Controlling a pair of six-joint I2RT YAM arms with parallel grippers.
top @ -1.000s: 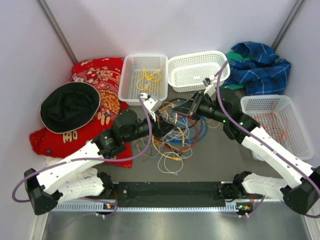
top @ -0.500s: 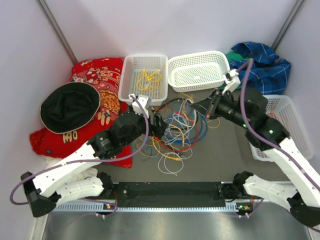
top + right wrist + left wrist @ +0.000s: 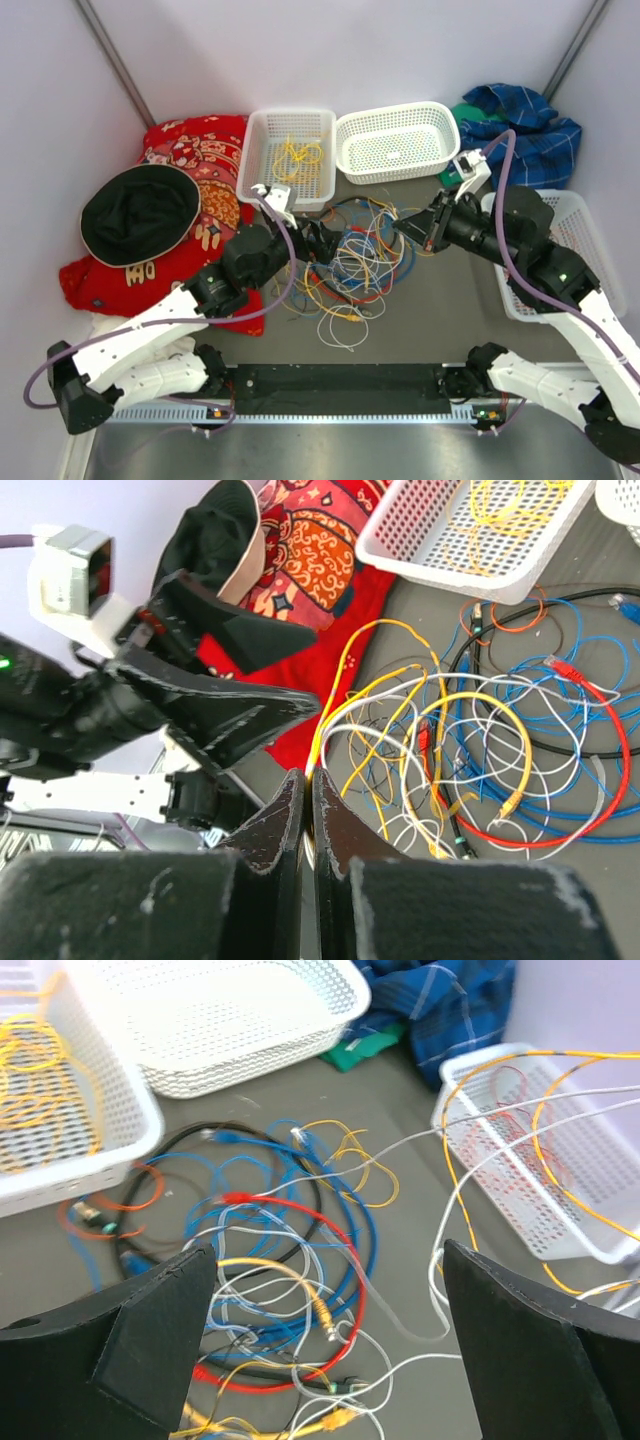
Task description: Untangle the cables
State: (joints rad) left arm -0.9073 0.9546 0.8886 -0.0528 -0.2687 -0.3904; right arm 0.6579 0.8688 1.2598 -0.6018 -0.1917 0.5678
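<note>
The cables (image 3: 350, 262) lie in a loose tangle of blue, red, yellow, white, orange and black loops on the grey table (image 3: 440, 320), just in front of the left basket (image 3: 250, 170), which holds a coil of yellow cable. The left jaws stand wide open at the near left edge of the heap, high over it. The right jaws are pressed shut, off to the right of the heap. Yellow and white strands run in slack curves from the tangle up to their tips, so they seem to pinch those strands, though exactly which is hard to separate. Thin orange-red wires lie in the right basket (image 3: 598, 262).
</note>
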